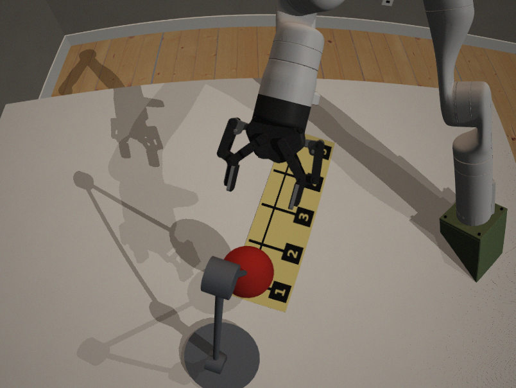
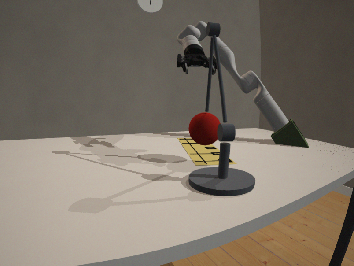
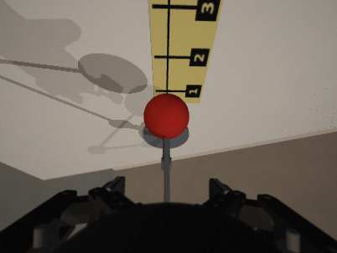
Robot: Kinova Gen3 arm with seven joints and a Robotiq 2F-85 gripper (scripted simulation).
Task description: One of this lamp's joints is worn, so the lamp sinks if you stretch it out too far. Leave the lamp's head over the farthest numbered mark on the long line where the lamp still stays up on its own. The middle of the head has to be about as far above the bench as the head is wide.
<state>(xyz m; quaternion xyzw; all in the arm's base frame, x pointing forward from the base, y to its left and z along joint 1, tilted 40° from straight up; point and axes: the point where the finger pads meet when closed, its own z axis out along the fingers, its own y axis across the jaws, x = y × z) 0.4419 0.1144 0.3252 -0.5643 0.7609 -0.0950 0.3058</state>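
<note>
The lamp has a round dark grey base [image 1: 233, 363] [image 2: 234, 184], a short post, two thin rods folded up to a high joint [image 2: 213, 28], and a red ball head [image 1: 249, 271] [image 2: 203, 128] [image 3: 166, 116]. The head hangs above the near end of the yellow strip [image 1: 287, 234] [image 2: 200, 156] [image 3: 184, 38], near mark 1 [image 1: 278, 290] [image 3: 193, 90]. Marks 2 [image 1: 292, 252] and 3 [image 1: 303, 216] follow along the line. My gripper [image 1: 262, 189] [image 2: 197, 65] is open and empty. It hangs high above the strip, near marks 3 and 4, well clear of the head.
The arm's green pedestal [image 1: 475, 242] [image 2: 289, 137] stands at the right of the bench. The bench's front edge [image 2: 200, 246] drops to a wooden floor. Marks 4 and 5 are partly hidden behind my gripper in the top view.
</note>
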